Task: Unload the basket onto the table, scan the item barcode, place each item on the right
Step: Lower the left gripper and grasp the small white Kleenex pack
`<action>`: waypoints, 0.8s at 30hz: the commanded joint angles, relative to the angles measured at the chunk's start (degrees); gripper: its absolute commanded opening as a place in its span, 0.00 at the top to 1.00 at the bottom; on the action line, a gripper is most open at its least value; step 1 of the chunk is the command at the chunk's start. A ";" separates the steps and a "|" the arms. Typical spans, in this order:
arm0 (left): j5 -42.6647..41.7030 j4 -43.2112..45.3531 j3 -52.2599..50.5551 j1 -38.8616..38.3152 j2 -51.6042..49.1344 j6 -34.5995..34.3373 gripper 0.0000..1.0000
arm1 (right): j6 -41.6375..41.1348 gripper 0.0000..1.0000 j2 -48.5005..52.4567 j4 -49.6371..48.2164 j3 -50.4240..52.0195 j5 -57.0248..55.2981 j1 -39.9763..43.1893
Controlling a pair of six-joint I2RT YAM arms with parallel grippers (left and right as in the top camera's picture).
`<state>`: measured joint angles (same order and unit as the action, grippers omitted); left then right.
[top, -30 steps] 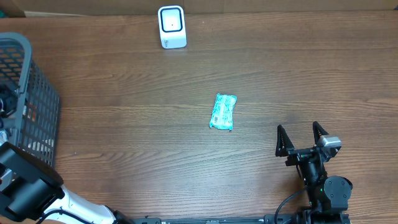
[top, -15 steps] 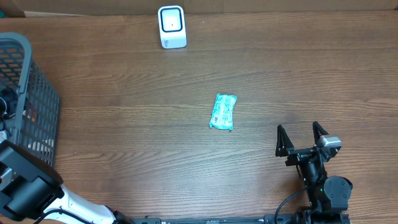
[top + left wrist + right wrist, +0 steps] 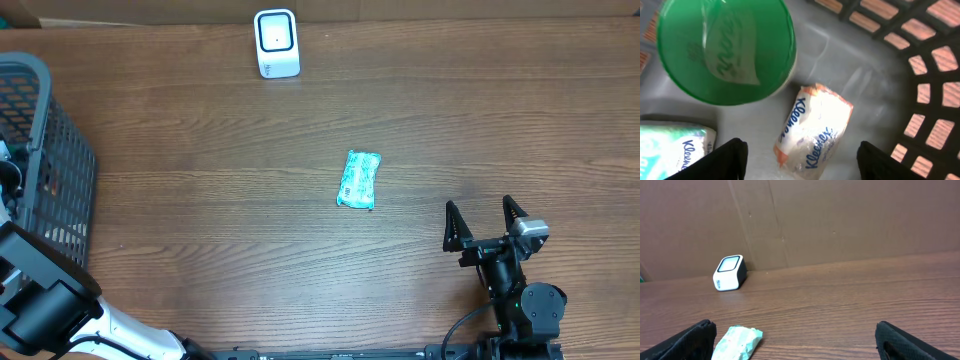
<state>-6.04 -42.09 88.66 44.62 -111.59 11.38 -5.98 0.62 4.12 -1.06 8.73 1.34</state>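
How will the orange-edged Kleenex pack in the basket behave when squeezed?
The orange-edged Kleenex pack looks soft and crinkled, so it probably compresses and is light. Its glossy wrapper may slip. Lying flat, it is unlikely to roll.

The tool (image 3: 802,147) hangs wide over an orange Kleenex pack (image 3: 812,131) beside a green lid (image 3: 725,47) in the basket (image 3: 930,75).

The wooden table (image 3: 200,230) carries a teal packet (image 3: 359,179) ahead-left of the right claw (image 3: 478,202), a white scanner (image 3: 277,43) far beyond, a grey basket (image 3: 66,190) far left
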 commanded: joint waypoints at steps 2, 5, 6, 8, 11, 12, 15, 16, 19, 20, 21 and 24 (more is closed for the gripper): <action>-1.07 1.99 -2.29 -0.07 -0.61 1.31 0.29 | -0.02 0.00 -0.46 -0.28 0.61 -0.31 -0.37; -1.09 3.04 -2.78 -0.07 -0.61 1.27 0.34 | -0.02 0.00 -0.46 -0.28 0.61 -0.28 -0.37; -1.11 3.28 -2.78 -0.07 -0.61 1.25 0.37 | -0.02 0.00 -0.46 -0.28 0.61 -0.28 -0.37; -1.09 3.82 -2.78 -0.07 -0.61 0.98 0.47 | -0.02 0.00 -0.46 -0.28 0.61 -0.31 -0.37; -1.11 4.81 -2.78 -0.09 -0.61 -0.74 0.56 | -0.02 0.00 -0.46 -0.28 0.61 -0.31 -0.37; -1.11 5.18 -2.78 -0.09 -0.61 -1.36 0.56 | -0.02 0.00 -0.46 -0.28 0.61 -0.31 -0.37; -1.09 6.16 -2.82 -0.13 -0.63 -1.33 0.52 | -0.02 0.00 -0.46 -0.28 0.61 -0.31 -0.37; -1.09 6.51 -2.82 -0.15 -0.63 -1.33 0.51 | -0.02 0.00 -0.46 -0.28 0.61 -0.31 -0.37; -1.09 7.26 -2.82 -0.42 -0.63 -1.33 0.51 | -0.02 0.00 -0.46 -0.28 0.61 -0.31 -0.37; -1.11 7.58 -2.82 -0.83 -0.63 -1.36 0.55 | -0.02 0.00 -0.46 -0.28 0.61 -0.31 -0.37; -1.14 7.65 -2.82 -1.01 -0.63 -1.36 0.57 | -0.02 0.00 -0.46 -0.28 0.61 -0.28 -0.37; -1.09 7.63 -2.82 -1.53 -0.63 -1.36 0.61 | -0.02 0.00 -0.46 -0.28 0.61 -0.28 -0.37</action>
<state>-6.09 -34.63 86.37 44.12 -111.59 10.52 -6.00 0.62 4.10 -1.06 8.73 1.34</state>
